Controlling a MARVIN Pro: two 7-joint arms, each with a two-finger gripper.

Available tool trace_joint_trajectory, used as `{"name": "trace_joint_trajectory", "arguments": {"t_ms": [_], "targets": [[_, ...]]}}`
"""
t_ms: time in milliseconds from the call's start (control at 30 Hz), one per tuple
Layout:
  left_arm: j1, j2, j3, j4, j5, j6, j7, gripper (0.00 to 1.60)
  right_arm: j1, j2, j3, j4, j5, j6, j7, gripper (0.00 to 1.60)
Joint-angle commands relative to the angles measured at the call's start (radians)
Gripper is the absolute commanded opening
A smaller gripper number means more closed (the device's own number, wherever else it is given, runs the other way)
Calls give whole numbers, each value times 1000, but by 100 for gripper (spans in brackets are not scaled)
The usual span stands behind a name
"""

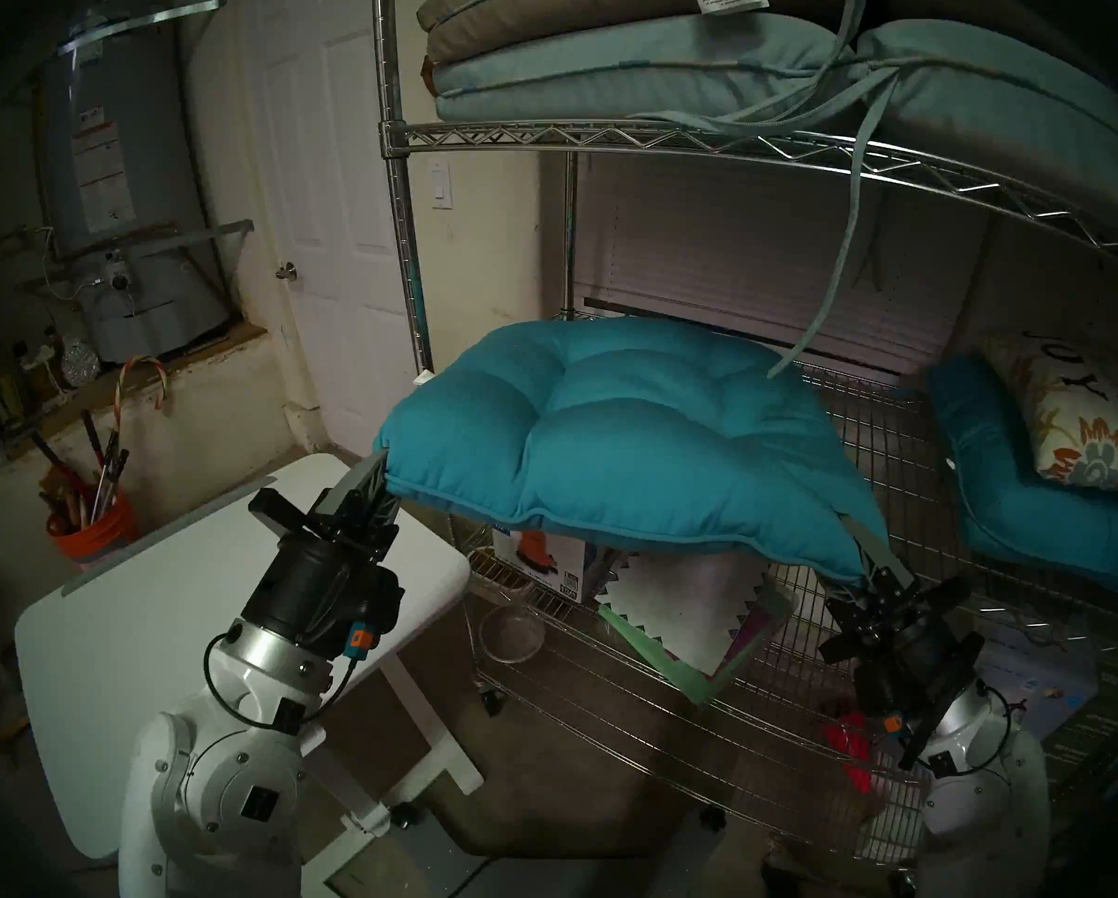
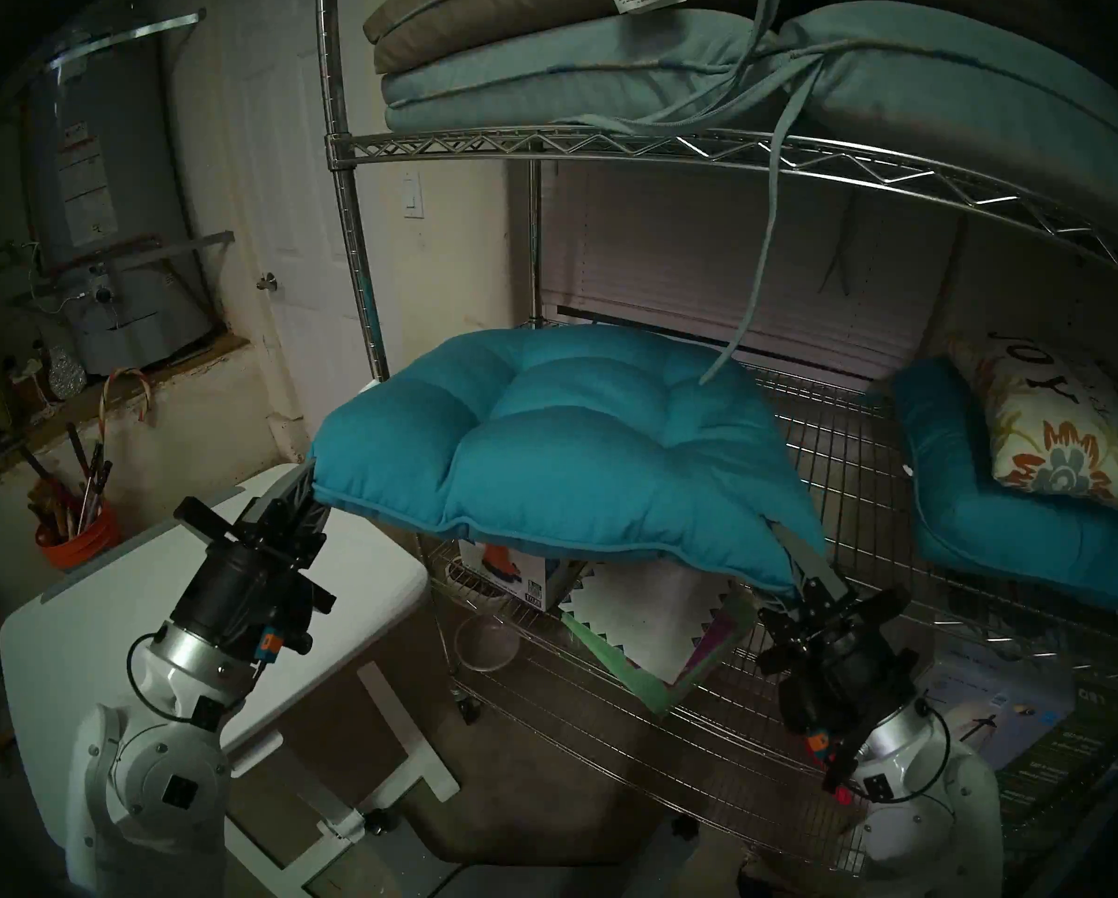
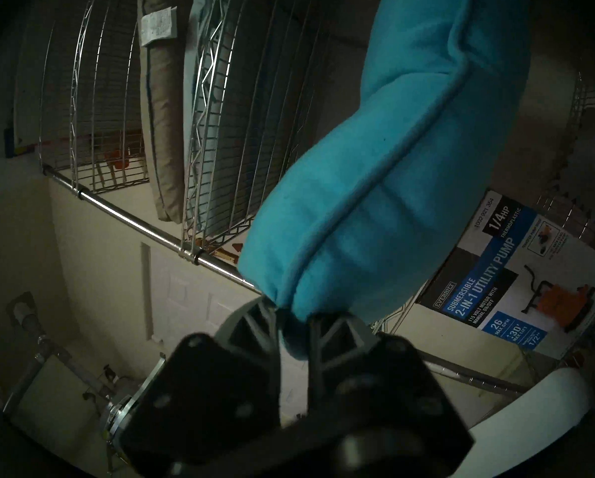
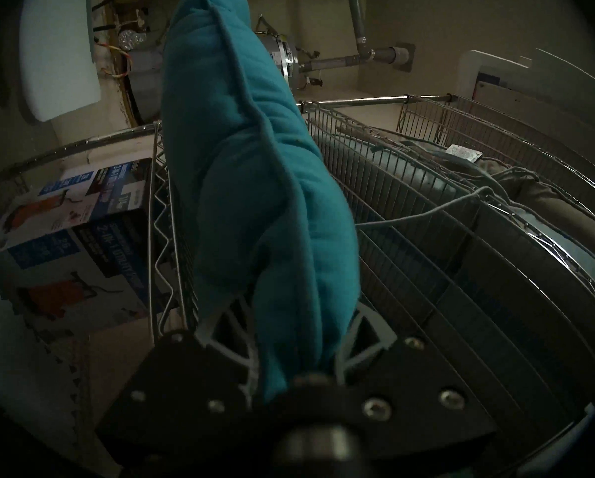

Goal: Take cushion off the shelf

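Right now the cushion [image 1: 628, 436] hangs between both arms — half pulled out past the front edge of the shelf [image 1: 673, 135], its far part over the middle wire tier. The left claw [image 1: 381, 472] pinches the near left corner of the cushion; the left wrist view shows its fingers [image 3: 254, 323] clamped on the teal fabric. The right claw [image 1: 858, 543] grips the near right corner, fabric bunched between its fingers [image 4: 365, 323]. Below the left arm stands the white bench [image 1: 154, 624]. On the tier above lie pale blue-green cushions [image 1: 608, 67] — one tie strap [image 1: 828, 294] dangles onto the teal one. A floral pillow [image 1: 1088, 423] rests farther right.
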Motion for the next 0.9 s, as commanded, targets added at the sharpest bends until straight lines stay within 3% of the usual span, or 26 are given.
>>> {"name": "trace_joint_trajectory", "arguments": {"t_ms": [0, 400, 867], "targets": [[96, -23, 10, -57, -9, -46, 77, 0, -33, -14, -37, -70, 25, -38, -18, 0], [184, -44, -14, -57, -10, -77, 200, 0, -105, -28, -72, -116, 32, -73, -20, 0], [283, -74, -89, -57, -21, -118, 342, 0, -134, -33, -103, -141, 26, -86, -16, 0]]}}
